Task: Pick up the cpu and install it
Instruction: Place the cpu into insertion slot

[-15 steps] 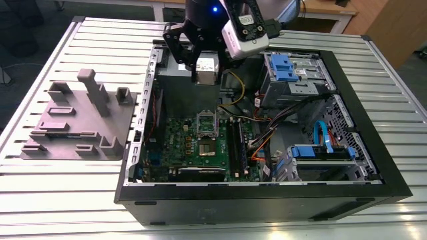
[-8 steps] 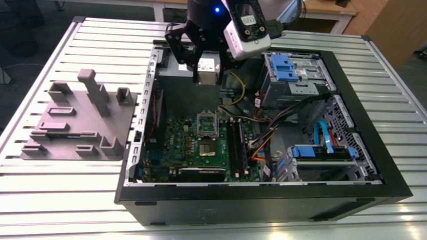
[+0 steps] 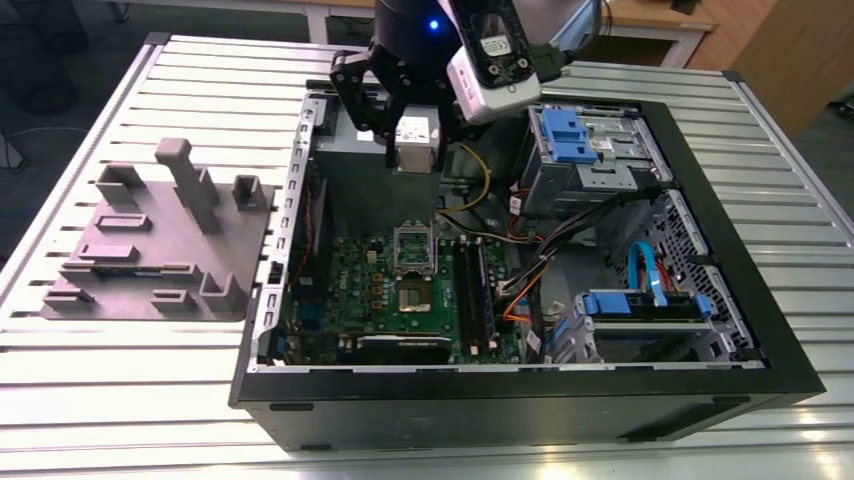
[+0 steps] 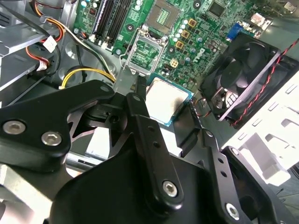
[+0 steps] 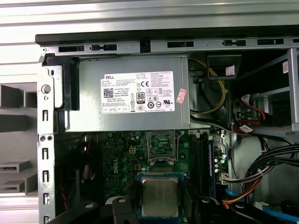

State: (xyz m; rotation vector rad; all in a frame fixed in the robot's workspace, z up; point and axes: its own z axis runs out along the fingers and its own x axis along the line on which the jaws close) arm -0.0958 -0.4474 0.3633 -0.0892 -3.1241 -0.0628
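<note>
Silvery cpu (image 4: pixel 166 100) clasped between the black fingers (image 4: pixel 140 121), poised above the green motherboard (image 3: pixel 358 275) inside the computer case (image 3: pixel 534 400)

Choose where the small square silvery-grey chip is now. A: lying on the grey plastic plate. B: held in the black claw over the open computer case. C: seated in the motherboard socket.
B: the small square silvery-grey chip sits clamped in the black claw above the green motherboard.

Exterior view: high, angled down on the whole case (image 3: pixel 534 400), gripper (image 3: pixel 415 140) above its far end. First wrist view: straight down past the gripper. Second wrist view: close, oblique, from behind the gripper. Both wrist views share the held cpu (image 5: pixel 160 197) and the socket (image 4: pixel 144 53) near it.
</note>
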